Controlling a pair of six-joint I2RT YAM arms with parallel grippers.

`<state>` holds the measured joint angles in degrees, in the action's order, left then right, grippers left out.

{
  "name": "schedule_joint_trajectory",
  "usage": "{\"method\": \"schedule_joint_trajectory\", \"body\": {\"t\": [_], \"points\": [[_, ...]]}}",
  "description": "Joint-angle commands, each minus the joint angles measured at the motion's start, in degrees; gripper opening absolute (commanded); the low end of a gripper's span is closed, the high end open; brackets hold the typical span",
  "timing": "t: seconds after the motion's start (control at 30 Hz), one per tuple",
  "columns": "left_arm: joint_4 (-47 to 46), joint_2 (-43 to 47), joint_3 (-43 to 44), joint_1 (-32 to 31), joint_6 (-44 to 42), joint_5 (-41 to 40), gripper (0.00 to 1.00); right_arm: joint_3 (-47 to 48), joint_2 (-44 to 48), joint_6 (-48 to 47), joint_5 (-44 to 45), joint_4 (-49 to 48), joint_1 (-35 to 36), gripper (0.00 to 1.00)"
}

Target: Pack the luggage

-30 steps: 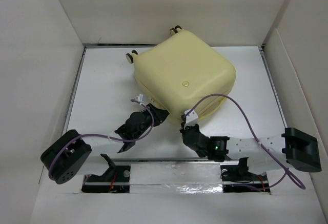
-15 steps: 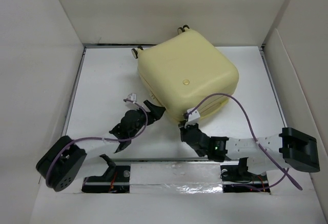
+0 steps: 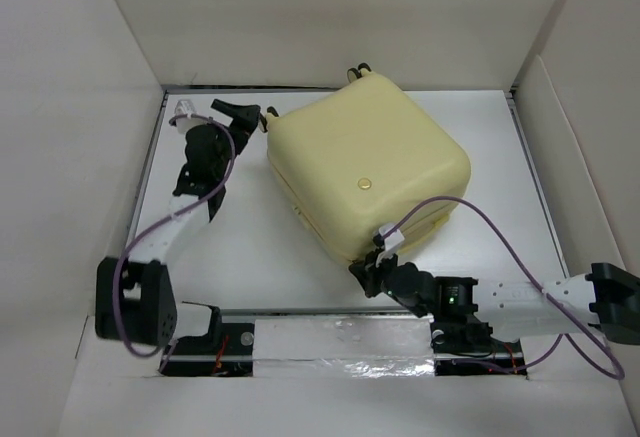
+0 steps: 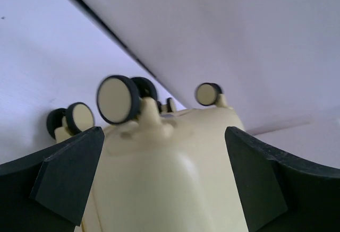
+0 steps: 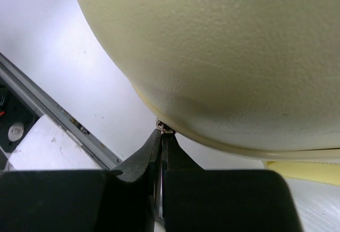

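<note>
The luggage (image 3: 365, 172), a pale yellow hard-shell suitcase, lies closed on the white table with its round emblem (image 3: 363, 184) facing up and its wheels (image 3: 360, 69) toward the back wall. My left gripper (image 3: 243, 117) stands open at the case's far left corner. In the left wrist view its fingers straddle the shell (image 4: 170, 189) without touching, below a yellow-and-black wheel (image 4: 118, 99). My right gripper (image 3: 365, 272) is at the near corner. In the right wrist view it (image 5: 161, 136) is shut on a small metal zipper pull (image 5: 166, 129) under the shell's seam (image 5: 223, 46).
White walls box in the table on the left (image 3: 80, 137), back (image 3: 330, 17) and right (image 3: 590, 157); the wheels nearly touch the back wall. A metal rail (image 3: 340, 342) runs along the near edge. Purple cables (image 3: 490, 227) loop over both arms.
My left gripper has opened and swung from the luggage's near left side to its far left corner by the wheels. The luggage has turned slightly and shifted toward the near edge. The right gripper stays shut at the near corner.
</note>
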<state>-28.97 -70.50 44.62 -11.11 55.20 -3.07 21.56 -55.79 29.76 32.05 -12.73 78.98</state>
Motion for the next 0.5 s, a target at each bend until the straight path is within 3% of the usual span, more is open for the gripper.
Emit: {"method": "schedule_joint_trajectory", "body": {"t": [0.0,0.2,0.47], "points": [[6.1,-10.3,8.9,3.1,0.6,9.7,0.99,1.6,2.9,0.3,-4.2,-6.3,1.8,0.00],[4.5,-21.9,18.0,4.3,0.7,15.8,0.99,1.6,2.4,-0.1,-5.5,-6.5,1.8,0.00],[-7.3,-29.9,19.4,4.3,8.2,23.9,0.99,0.8,2.4,-0.2,-6.0,-7.5,1.8,0.00]]}}
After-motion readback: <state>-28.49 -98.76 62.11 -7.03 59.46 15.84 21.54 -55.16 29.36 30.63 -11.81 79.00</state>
